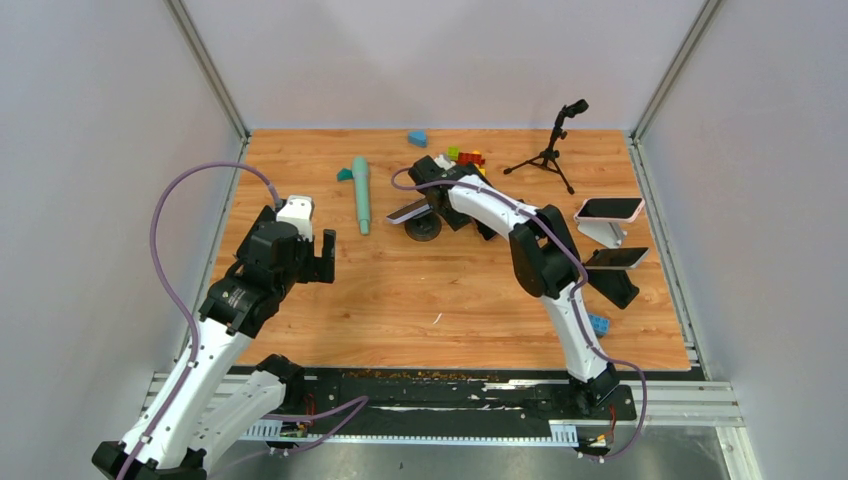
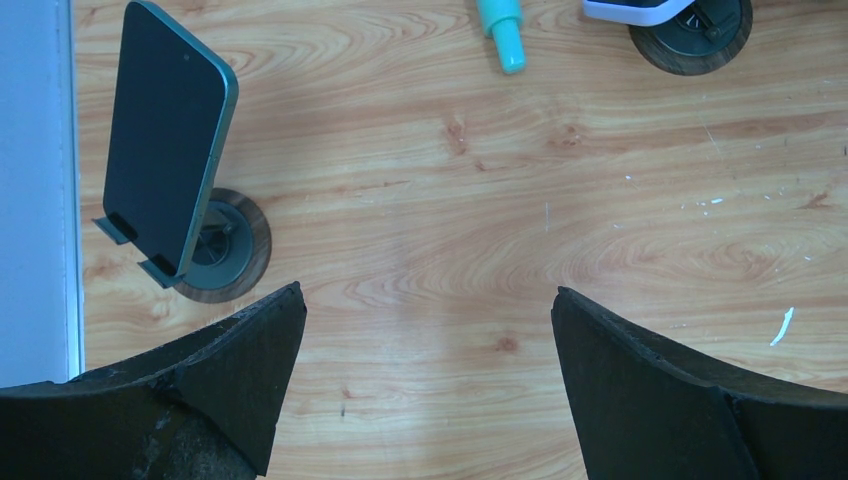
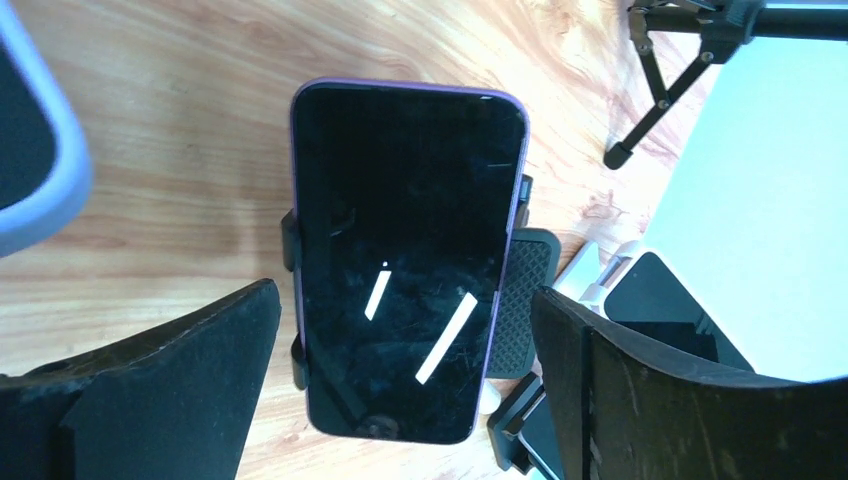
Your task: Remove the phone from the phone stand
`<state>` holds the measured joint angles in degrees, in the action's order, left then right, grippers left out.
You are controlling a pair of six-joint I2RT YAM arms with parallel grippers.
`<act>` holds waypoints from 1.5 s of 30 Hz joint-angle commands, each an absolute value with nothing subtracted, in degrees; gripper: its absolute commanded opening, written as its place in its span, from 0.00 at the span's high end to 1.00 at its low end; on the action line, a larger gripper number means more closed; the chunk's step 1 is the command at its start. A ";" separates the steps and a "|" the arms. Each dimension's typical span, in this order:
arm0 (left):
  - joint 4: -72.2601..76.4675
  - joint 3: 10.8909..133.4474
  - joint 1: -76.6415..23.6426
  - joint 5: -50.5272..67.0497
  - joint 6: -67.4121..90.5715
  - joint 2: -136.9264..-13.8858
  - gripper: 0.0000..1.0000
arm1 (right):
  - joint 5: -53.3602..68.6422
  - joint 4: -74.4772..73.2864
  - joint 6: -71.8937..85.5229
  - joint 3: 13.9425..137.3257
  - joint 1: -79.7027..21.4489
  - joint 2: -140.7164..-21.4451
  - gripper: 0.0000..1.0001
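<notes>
Near the bench's (image 1: 400, 300) left edge, the left gripper (image 2: 428, 295) hangs with its jaws wide apart over bare wood. Just beyond it, a teal phone (image 2: 165, 130) leans on a round-based stand (image 2: 225, 255). Toward the middle of the far edge, the right gripper (image 3: 405, 290) holds its jaws apart either side of the purple-cased phone (image 3: 405, 180). That phone sits in its black phone stand (image 3: 518, 300), and neither finger visibly touches it. By the right edge, a pink-cased phone (image 1: 608, 208) rests on a white stand (image 1: 606, 234).
</notes>
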<state>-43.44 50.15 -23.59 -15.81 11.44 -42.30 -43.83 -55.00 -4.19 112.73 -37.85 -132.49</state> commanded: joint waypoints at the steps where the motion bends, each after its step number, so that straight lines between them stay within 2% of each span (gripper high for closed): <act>1: -41.75 49.75 -23.47 -16.60 12.22 -41.52 0.00 | -46.80 -55.62 -4.47 115.73 -38.15 -135.08 0.02; 12: -41.79 49.66 -23.47 -16.61 12.22 -41.49 0.00 | -47.20 -55.62 -2.44 114.16 -38.14 -135.87 0.16; 18: -41.68 49.66 -23.47 -16.59 12.22 -41.47 0.00 | -46.73 -55.62 -1.54 112.73 -38.31 -134.98 0.10; 24: -41.74 49.66 -23.49 -16.52 12.22 -41.46 0.00 | -46.69 -55.63 -1.58 111.01 -38.84 -134.45 0.11; 27: -41.69 49.66 -23.49 -16.59 12.22 -41.48 0.00 | -47.34 -55.55 -1.43 110.34 -38.85 -134.24 0.12; 32: -41.74 49.66 -23.48 -16.59 12.22 -41.39 0.00 | -48.31 -55.58 -1.43 109.97 -38.85 -134.16 0.20; 45: -41.73 49.66 -23.47 -16.57 12.22 -41.32 0.00 | -47.41 -55.56 -0.55 107.80 -38.92 -133.47 0.09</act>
